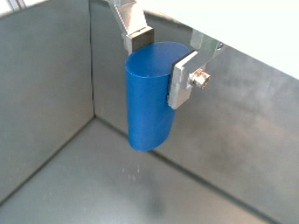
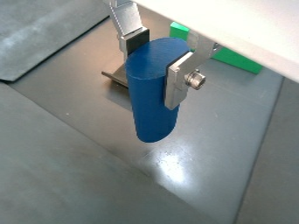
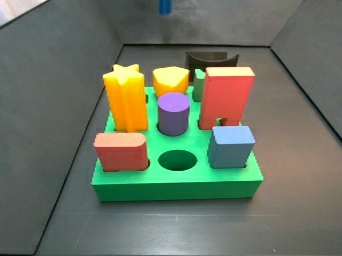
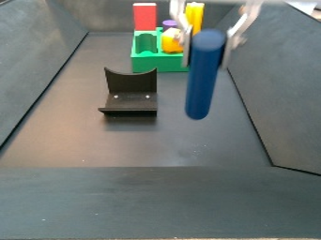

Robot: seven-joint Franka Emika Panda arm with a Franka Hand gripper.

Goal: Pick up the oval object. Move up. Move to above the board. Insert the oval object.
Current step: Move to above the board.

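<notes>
My gripper (image 1: 158, 61) is shut on the top of the oval object (image 1: 149, 101), a tall smooth blue peg that hangs upright above the grey floor. Both wrist views show the grip; in both (image 2: 158, 68) the peg (image 2: 152, 101) hides only a little of the floor below it. In a side view the peg (image 4: 205, 75) hangs in the air to the right of the fixture (image 4: 128, 92), nearer than the green board (image 4: 153, 58). In a side view only the peg's lower tip (image 3: 164, 5) shows, far behind the board (image 3: 174, 185). The board has an empty round hole (image 3: 177, 160).
The board holds an orange star peg (image 3: 124, 95), a yellow peg (image 3: 168, 78), a tall red block (image 3: 227, 95), a purple cylinder (image 3: 173, 113), a small blue block (image 3: 230, 146) and a salmon block (image 3: 119, 152). Grey bin walls (image 3: 60, 150) enclose the floor.
</notes>
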